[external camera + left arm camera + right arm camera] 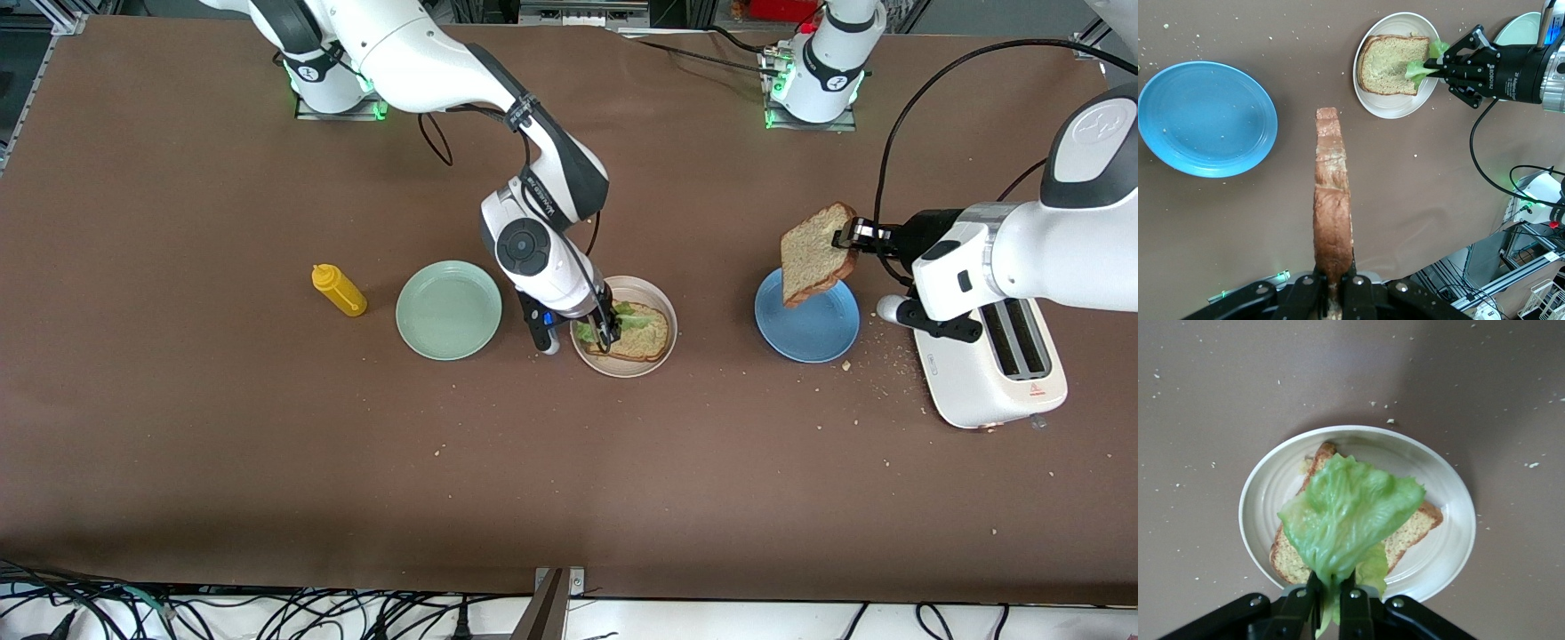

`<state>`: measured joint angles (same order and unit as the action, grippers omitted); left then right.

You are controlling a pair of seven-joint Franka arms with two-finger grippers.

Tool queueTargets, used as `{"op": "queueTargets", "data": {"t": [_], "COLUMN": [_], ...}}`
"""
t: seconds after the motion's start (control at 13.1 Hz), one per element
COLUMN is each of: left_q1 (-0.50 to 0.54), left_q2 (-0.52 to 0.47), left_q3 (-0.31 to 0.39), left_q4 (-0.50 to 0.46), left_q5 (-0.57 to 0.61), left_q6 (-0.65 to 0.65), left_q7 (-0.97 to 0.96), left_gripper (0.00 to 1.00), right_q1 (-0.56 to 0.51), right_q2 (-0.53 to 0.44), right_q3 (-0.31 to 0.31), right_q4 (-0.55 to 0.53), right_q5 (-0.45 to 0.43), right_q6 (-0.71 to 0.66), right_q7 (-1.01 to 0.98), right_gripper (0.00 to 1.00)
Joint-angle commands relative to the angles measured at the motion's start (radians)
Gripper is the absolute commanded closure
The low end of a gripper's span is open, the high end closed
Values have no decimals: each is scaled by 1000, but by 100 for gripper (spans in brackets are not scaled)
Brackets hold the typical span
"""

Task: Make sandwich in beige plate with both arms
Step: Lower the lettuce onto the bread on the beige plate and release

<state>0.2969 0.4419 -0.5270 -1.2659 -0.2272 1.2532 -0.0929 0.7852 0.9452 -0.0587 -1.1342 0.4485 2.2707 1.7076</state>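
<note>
- Nearest the front camera, the white two-slot toaster stands at the left arm's end of the brown table, with crumbs scattered beside it.
- Next, the round pale beige plastic plate with a raised rim lies mid-table; on it rests one square slice of brown speckled wholegrain toast, flat, crust toward the rim.
- Right gripper: low over the beige plate, fingers pinched shut on a ruffled green lettuce leaf that drapes over the toast; whether the leaf already rests on the bread cannot be told.
- Round blue plate: bare, lying between the toaster and the beige plate.
- Round mint-green plate: bare, just beside the beige plate toward the right arm's end; a yellow squeeze bottle lies on its side next to it.
- Left gripper: up in the air over the blue plate, clamped on the crust of a second slice of brown wholegrain toast, which hangs on edge, long axis downward.
- Key relation, as a judgement: the beige plate lies from the held slice toward the right arm's end, past the blue plate; that slice must be carried across and turned flat.
- Room: open tabletop between the two plates; the right gripper crowds the beige plate and should release the leaf and clear off first.
</note>
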Motion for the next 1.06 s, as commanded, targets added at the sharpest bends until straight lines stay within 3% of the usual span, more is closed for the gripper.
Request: {"op": "queueTargets", "data": {"t": [0.0,0.08,0.15,0.84,0.99], "left_q1": [2,2,2,2,2], "left_q2": [-23,-23,-23,-23,-23], "left_q3": [-7,-7,-7,-5,-5], "left_q4": [-13,-13,-13,-13,-13], "left_q5": [31,31,31,28,20], "left_q6": [-8,-8,-8,-8,-8], "left_q7": [-7,-7,-7,-7,-10], "left_gripper": [100,100,100,100,100], "right_q1": [5,5,6,6,-6], "right_q2": [34,35,37,32,-3], "right_q3": [17,17,17,13,0], "right_q4": [50,50,50,50,51], "right_q5": [13,13,13,9,-1], "right_q6": [10,12,12,1,-90], "right_q7": [21,24,24,14,7], "right_gripper": [17,3,1,1,1]}}
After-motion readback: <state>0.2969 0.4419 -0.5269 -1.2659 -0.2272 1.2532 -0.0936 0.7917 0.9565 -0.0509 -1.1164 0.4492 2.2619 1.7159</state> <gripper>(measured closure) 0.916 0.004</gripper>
